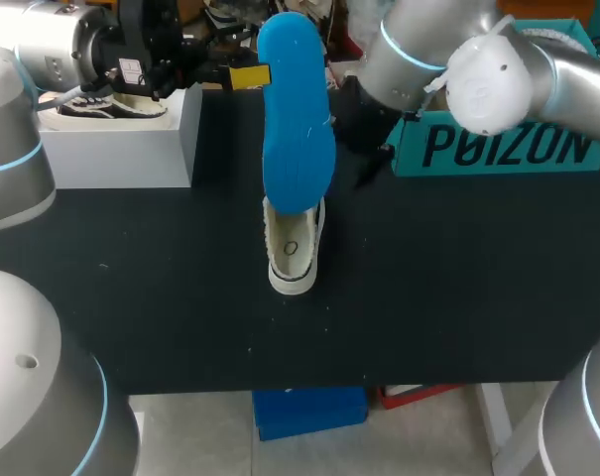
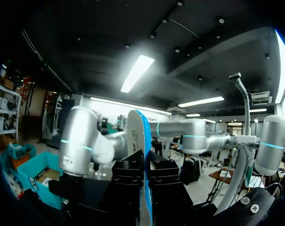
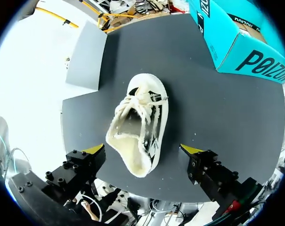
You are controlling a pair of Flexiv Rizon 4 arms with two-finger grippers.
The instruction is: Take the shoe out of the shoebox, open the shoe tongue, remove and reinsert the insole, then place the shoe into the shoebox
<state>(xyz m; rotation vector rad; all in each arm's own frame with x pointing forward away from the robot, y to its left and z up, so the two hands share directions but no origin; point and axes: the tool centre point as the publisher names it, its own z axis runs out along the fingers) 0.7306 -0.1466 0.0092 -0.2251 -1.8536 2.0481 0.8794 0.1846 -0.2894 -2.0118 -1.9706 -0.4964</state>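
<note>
A blue insole (image 1: 298, 119) is held upright in the air above the table's middle, with my left gripper (image 1: 248, 76) shut on its edge. In the left wrist view the insole (image 2: 136, 134) stands edge-on, pinched between the black fingers (image 2: 128, 176). The white shoe (image 1: 295, 253), with a fleecy lining and loose laces, lies on the black table under the insole. My right gripper (image 3: 143, 149) hovers over the shoe (image 3: 140, 122), open wide, its yellow tips on either side of the shoe's heel end and not touching it. The teal shoebox (image 1: 498, 149) stands at the back right.
An open white-grey box (image 1: 121, 139) at the back left holds another shoe (image 1: 106, 104). My right arm (image 1: 478, 69) crosses above the shoebox (image 3: 241, 42). The black table (image 1: 458, 297) has bare surface at the front and right.
</note>
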